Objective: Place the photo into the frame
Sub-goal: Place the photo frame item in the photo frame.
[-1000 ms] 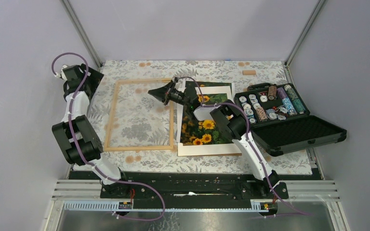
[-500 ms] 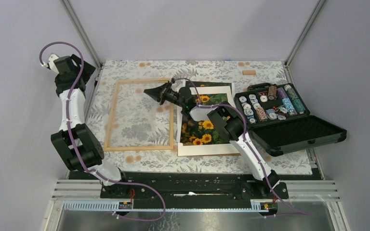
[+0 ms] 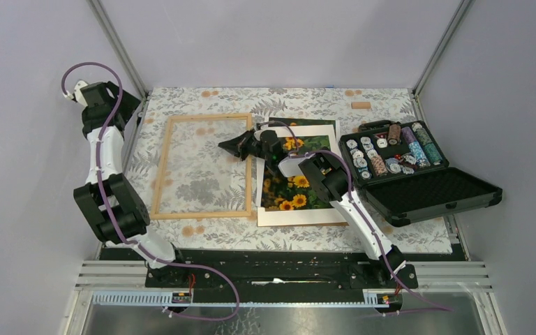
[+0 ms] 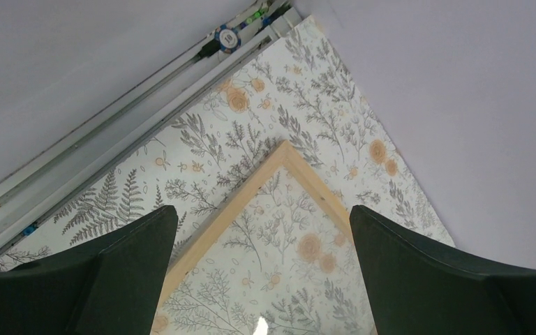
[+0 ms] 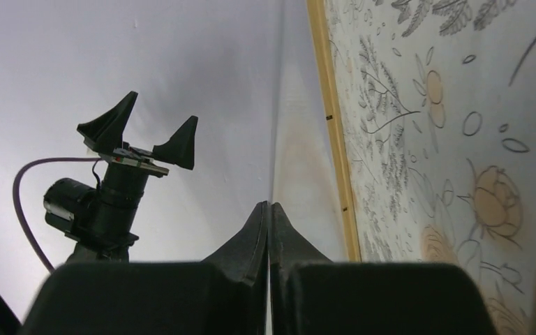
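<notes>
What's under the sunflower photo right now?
The photo lies on a white mat, its border showing along the near edge. The right arm hides the photo's middle; a strip of another sunflower picture shows from beneath the mat at its far edge.

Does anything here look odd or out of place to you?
The open black case of poker chips beside the photo seems unrelated to framing. One blue-and-white chip appears to lie loose in the rail beyond the tablecloth.

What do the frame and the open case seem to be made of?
The frame looks like pale bare wood, matte, tan in colour; faint glare inside suggests a clear pane. The case seems black hard plastic, its lid lined with dark foam, probably.
</notes>
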Motion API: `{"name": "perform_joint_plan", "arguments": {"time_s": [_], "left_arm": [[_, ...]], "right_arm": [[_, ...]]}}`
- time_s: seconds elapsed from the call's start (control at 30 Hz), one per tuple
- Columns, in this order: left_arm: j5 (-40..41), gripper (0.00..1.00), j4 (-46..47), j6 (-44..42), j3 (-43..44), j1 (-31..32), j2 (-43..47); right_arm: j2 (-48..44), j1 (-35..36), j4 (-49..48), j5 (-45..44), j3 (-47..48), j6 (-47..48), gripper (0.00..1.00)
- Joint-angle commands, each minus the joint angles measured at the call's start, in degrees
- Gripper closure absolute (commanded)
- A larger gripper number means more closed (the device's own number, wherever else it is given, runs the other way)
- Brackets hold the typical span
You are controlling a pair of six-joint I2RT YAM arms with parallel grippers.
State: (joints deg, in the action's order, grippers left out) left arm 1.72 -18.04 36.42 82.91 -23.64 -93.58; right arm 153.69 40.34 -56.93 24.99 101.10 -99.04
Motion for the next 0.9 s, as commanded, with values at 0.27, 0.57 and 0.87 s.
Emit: {"name": "perform_joint_plan", "arguments": {"time_s": [0.27, 0.57, 0.87], "left_arm": [[-3.4, 0.01, 1.0, 1.1, 1.7, 0.0, -1.4], [-4.0, 0.01, 1.2, 1.5, 1.6, 0.3, -2.0], [-4.2, 0.01, 1.2, 1.7, 1.5, 0.3, -2.2]], "right_arm": [[-2.2, -1.1, 11.0, 3.3, -0.4, 12.8, 1.00], [-4.8, -2.1, 13.1, 2.6, -1.9, 17.4, 1.00], [-5.4, -2.8, 13.0, 3.6, -2.4, 18.1, 1.00]]}}
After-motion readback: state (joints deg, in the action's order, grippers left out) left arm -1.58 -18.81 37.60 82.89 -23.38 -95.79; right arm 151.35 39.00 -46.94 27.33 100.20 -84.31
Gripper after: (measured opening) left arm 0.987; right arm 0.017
